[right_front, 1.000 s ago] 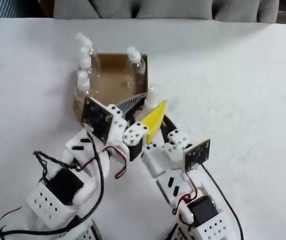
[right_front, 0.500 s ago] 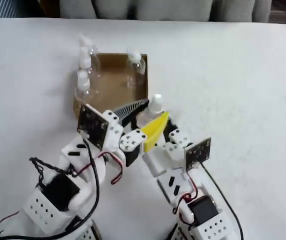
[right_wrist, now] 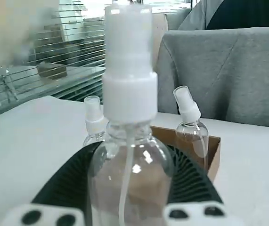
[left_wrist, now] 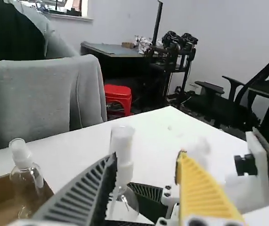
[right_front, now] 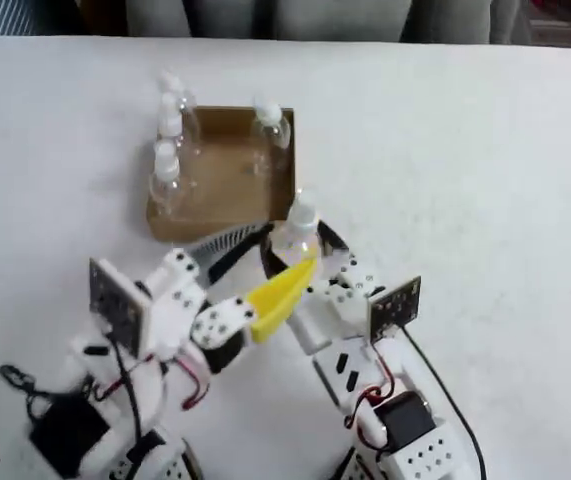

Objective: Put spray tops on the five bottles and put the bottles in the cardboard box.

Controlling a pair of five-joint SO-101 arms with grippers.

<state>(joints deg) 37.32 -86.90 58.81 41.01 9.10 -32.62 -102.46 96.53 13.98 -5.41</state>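
the clear round plastic bottle (right_wrist: 129,176) stands upright on the white table (right_front: 465,150), just outside the near right corner of the brown cardboard box (right_front: 220,190). a white spray top (right_wrist: 128,70) sits on its neck. the right gripper (right_front: 300,245) has hold of it: the two curved black fingers (right_wrist: 193,181) wrap round the belly from both sides and press on it low down, and the spray top rises free above them.

the left gripper (right_front: 287,248) is spread wide and grips nothing. its grey ribbed finger (right_front: 227,245) lies along the outside of the box's near wall, and its yellow finger (right_front: 283,290) points at the bottle from the near side. both tips are close to the bottle; whether either touches it i cannot tell.

at the box stand more clear bottles, each with a white top. a single bottle (right_front: 270,125) is in the far right corner, and a row of three bottles (right_front: 165,170) runs along the left wall. the farthest of that row is at the far left corner, and i cannot tell whether it is inside the wall or just behind it.

beyond the table's far edge are grey upholstered seat backs (right_front: 365,18).
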